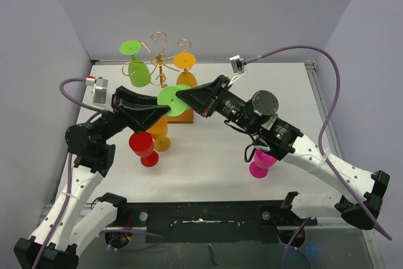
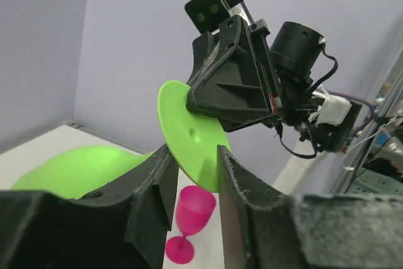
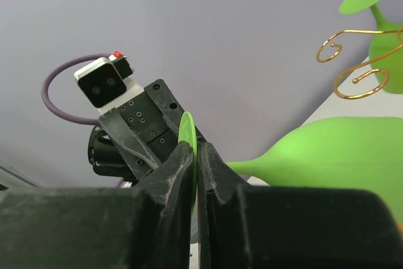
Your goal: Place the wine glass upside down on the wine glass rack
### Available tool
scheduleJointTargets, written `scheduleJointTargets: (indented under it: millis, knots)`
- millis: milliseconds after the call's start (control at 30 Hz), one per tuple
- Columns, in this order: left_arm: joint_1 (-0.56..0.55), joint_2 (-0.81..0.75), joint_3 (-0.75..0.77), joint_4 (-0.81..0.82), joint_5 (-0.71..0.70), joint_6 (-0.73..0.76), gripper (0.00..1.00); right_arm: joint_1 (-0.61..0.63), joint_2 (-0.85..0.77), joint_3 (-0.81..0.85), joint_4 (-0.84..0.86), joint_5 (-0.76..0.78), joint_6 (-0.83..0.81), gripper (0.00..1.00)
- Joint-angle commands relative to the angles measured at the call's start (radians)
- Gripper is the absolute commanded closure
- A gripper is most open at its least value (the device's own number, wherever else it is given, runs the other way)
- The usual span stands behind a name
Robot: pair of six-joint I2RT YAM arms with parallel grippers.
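— Green is the wine glass (image 1: 173, 97), then. Where does it sit?

— Off the table (image 1: 283, 89), in the air between the two tools, just at 6 o'clock of the rack (image 1: 161, 61) in the top view. Its round foot faces up at a tilt. Its bowl lies behind the foot, on the rack side.

— Who has it?

— The right tool (image 3: 195, 149) comes in from 3 o'clock and is clenched on the rim of the foot. Its wrist view shows both fingers pinching the thin green disc.

— And the left one?

— It reaches in from 9 o'clock. Its fingers (image 2: 154, 181) stand apart, close to the foot, which shows in the gap between them. Whether they press the glass I cannot tell.

— The rack itself?

— Gold wire scrolls on a brown wooden base. A second green glass (image 1: 138, 70) hangs foot-up at its 9 o'clock, and a hanging orange glass (image 1: 185, 70) is at its 3 o'clock.

— Anything on the table?

— A red glass (image 1: 143, 145) at 7 o'clock of the held one, with another orange glass (image 1: 161, 137) just beside it. A pink glass (image 1: 261, 163) stands on its foot at 4 o'clock, close under the right arm.
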Motion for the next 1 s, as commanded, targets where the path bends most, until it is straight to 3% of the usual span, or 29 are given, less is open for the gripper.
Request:
scheduleJointTargets:
  millis: [0,100,167,233,333,500,600,733,967]
  knots:
    - [-0.003,0.043,0.051,0.091,-0.041,-0.232,0.75,-0.005,-0.024,-0.001,0.071,0.01,-0.056,1.0]
    - [-0.003,0.061,0.06,0.072,-0.043,-0.26,0.85,-0.004,-0.023,-0.004,0.076,0.007,-0.069,1.0]
    - [-0.003,0.064,0.072,0.044,-0.049,-0.257,1.0,-0.004,-0.023,-0.005,0.076,0.004,-0.077,1.0]
    - [-0.003,0.064,0.084,0.01,-0.057,-0.244,1.0,-0.003,-0.023,-0.006,0.079,0.003,-0.085,0.99]
    - [-0.003,0.065,0.103,-0.044,-0.071,-0.216,1.0,-0.003,-0.032,-0.01,0.082,0.003,-0.098,0.89]
    - [-0.003,0.068,0.154,-0.092,-0.082,-0.197,1.0,-0.001,-0.059,-0.018,0.083,0.017,-0.119,0.58]
    - [-0.002,0.076,0.204,-0.127,-0.089,-0.18,1.0,0.0,-0.081,-0.022,0.084,0.023,-0.135,0.45]
    - [-0.003,0.096,0.278,-0.181,-0.116,-0.139,1.0,-0.001,-0.124,-0.047,0.083,0.04,-0.153,0.35]
    - [0.003,0.21,0.49,-0.422,-0.312,0.003,1.0,-0.004,-0.212,-0.11,0.074,0.095,-0.171,0.32]
